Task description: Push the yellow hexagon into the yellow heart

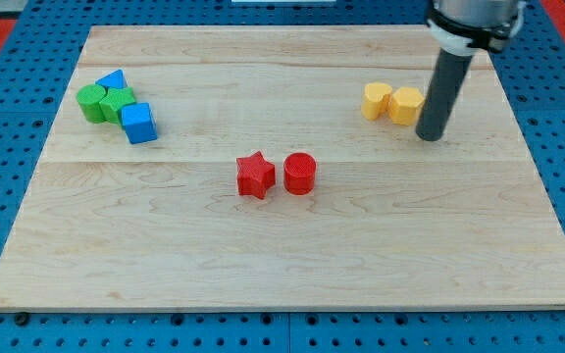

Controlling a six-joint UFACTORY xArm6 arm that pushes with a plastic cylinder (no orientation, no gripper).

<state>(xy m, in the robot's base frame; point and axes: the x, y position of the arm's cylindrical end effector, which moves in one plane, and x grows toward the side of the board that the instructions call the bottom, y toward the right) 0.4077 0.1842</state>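
Note:
The yellow hexagon (406,105) sits at the view's upper right, touching the yellow heart (377,100) on its left side. My tip (431,135) stands on the board just right of and slightly below the hexagon, against or very close to its right edge. The dark rod rises from the tip toward the view's top right.
A red star (255,176) and a red cylinder (300,174) sit side by side near the board's middle. At the upper left is a cluster: a blue triangle (113,79), two green blocks (91,101) (118,103) and a blue cube (139,123). The wooden board (282,245) lies on a blue pegboard.

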